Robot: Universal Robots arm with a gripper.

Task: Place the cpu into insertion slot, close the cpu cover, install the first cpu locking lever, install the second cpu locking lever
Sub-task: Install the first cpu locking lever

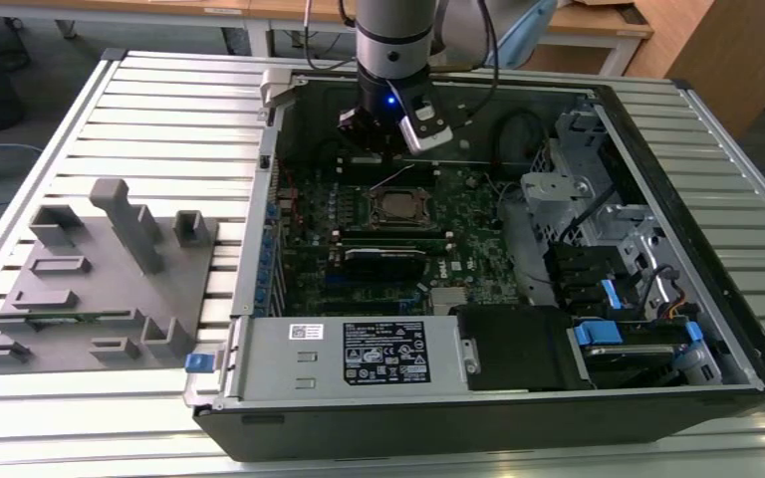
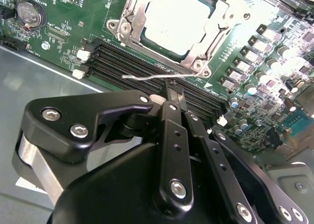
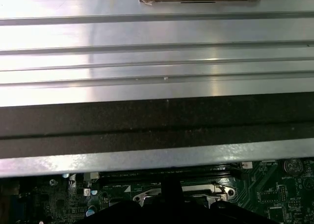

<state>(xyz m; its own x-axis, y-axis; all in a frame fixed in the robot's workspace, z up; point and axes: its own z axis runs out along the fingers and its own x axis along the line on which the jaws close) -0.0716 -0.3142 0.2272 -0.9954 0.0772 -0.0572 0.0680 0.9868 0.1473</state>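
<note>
reaches straight down into open case [image 1: 489, 430], clenches gripper [image 2: 172, 88] tight right at wire locking lever [image 2: 142, 78], just beside cpu cover [image 2: 128, 25] lying over cpu [image 2: 176, 20]

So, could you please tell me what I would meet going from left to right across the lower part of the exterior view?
Grey fixture block → small blue tab → labelled power supply box → black box-shaped cover → drive bay with a blue handle.

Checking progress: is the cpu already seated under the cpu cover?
Yes, the cpu lies flat in the socket, framed by the silvery cpu cover.
</note>
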